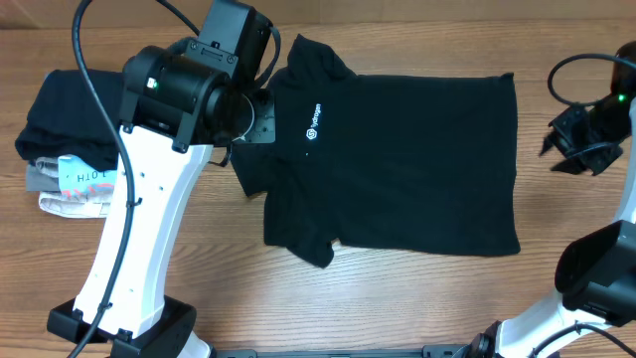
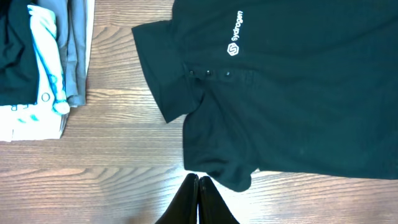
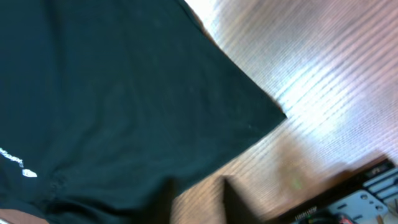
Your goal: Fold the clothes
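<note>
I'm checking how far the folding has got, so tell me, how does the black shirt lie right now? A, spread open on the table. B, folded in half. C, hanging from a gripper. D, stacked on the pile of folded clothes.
A: the black shirt lies spread open on the table, both sleeves out and its white chest logo facing up.

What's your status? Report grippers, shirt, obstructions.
Left gripper shut, empty. Right gripper open, empty. Black T-shirt flat, unfolded. Folded pile apart from it.

The T-shirt (image 1: 407, 159) lies spread on the table (image 1: 397, 298), the folded stack (image 1: 70, 169) apart at its left.
</note>
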Action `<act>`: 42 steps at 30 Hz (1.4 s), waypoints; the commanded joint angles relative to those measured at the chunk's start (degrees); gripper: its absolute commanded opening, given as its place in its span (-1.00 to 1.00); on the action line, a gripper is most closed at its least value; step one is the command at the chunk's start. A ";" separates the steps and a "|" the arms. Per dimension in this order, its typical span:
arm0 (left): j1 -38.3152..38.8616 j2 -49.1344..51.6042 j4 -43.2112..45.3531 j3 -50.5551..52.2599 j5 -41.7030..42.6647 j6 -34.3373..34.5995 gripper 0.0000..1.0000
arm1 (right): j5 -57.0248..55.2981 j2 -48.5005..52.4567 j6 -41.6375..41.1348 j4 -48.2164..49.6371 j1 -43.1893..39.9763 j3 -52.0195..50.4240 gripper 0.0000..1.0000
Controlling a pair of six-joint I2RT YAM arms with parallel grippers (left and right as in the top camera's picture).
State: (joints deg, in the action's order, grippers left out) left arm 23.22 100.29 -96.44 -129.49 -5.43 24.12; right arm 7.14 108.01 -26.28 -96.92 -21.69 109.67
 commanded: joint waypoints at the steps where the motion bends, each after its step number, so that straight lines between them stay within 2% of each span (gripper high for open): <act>1: -0.37 -0.66 0.31 0.09 -1.18 1.53 -0.89 | -2.40 -2.32 -2.36 0.00 0.70 -7.67 -0.92; 4: -0.39 -0.66 1.77 0.90 -1.18 2.10 -0.88 | -7.65 -2.29 -7.56 2.84 0.68 -15.76 -0.92; 7: -0.85 -0.66 3.85 2.82 -1.18 2.08 -0.89 | -7.67 -2.29 -7.80 9.57 0.57 -24.02 -0.93; 9: -1.20 -0.66 5.31 4.74 -1.16 2.08 -0.88 | -6.10 -2.29 -5.53 15.17 0.57 -28.52 -0.92; 12: -1.53 -0.66 8.55 8.98 -0.92 2.08 -0.89 | 2.49 -2.27 -0.28 21.33 1.01 -33.16 -0.92; 18: -1.60 -0.66 19.74 22.34 -0.26 2.08 -0.91 | 2.75 -2.27 1.03 29.16 1.38 -37.00 -0.92; 22: -2.60 -0.66 26.16 30.67 3.13 2.05 -0.92 | 0.46 -2.23 0.66 30.64 1.38 -38.91 -0.92; 25: -3.91 -0.66 29.22 35.17 4.85 2.03 -0.91 | -3.28 -2.23 -2.82 29.83 1.38 -40.33 -0.92; 29: -5.46 -0.66 31.43 38.91 5.60 2.05 -0.92 | -8.26 -2.23 -8.70 27.78 1.38 -41.81 -0.92; 33: -6.62 -0.63 34.34 42.16 8.24 1.99 -0.92 | -10.51 -2.23 -10.03 27.76 1.38 -43.23 -0.92; 42: -6.82 -0.63 37.44 46.40 9.75 1.81 -0.92 | -10.29 -2.12 -10.01 40.59 1.36 -51.43 -0.92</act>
State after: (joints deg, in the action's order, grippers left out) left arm 16.60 100.22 -59.13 -83.74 2.44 25.58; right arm -1.96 105.58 -35.35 -59.51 -20.47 61.60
